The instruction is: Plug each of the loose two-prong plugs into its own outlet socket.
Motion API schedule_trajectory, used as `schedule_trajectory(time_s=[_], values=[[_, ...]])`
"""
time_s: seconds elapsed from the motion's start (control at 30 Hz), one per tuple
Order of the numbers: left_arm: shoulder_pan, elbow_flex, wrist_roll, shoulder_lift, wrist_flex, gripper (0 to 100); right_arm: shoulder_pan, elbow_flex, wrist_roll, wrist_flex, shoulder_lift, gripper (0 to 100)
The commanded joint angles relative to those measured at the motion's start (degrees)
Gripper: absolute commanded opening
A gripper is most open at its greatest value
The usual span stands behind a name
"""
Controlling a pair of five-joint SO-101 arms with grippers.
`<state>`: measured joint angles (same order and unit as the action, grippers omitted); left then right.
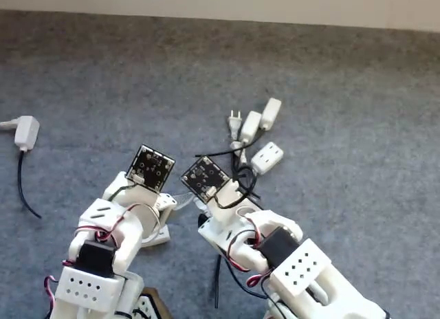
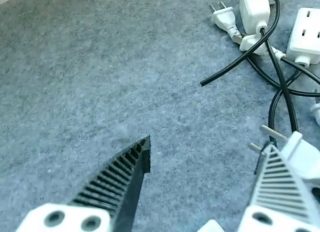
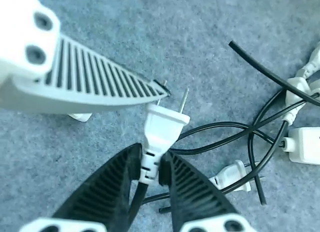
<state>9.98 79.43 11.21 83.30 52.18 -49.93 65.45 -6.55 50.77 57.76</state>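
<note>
Your right gripper (image 3: pixel 150 154) pinches the plug (image 3: pixel 162 123) by its neck; your left gripper (image 2: pixel 208 143) gapes empty. Square the prongs (image 3: pixel 184 99) to the outlet socket (image 3: pixel 304 144) before pushing.

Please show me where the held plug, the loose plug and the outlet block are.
held plug (image 3: pixel 162 123): right wrist view, on its white body.
loose plug (image 2: pixel 226 17): left wrist view, on its body.
outlet block (image 2: pixel 305 36): left wrist view, on its socket face.
</note>
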Motion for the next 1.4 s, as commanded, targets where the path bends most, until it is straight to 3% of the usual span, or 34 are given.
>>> schedule_trajectory(time_s=[0.0,0.27,0.57,0.83,1.37], values=[[1.36,0.13,0.35,0.22,-1.23,34,0.22,-5.49,-0.70,0.13,0.92,0.6],[3.47,0.31,0.26,0.04,-1.14,33,6.73,-15.60,-2.81,7.87,0.84,0.6],[2.95,-0.13,0.26,0.31,-1.14,34,6.37,-17.27,-2.81,9.01,0.75,0.6],[-3.03,-2.33,-0.97,0.40,-1.32,34,6.46,-9.45,-4.40,7.60,0.75,0.6],[-1.36,-2.86,-3.69,0.40,-3.16,34,2.33,-7.52,-3.87,6.64,0.75,0.6]])
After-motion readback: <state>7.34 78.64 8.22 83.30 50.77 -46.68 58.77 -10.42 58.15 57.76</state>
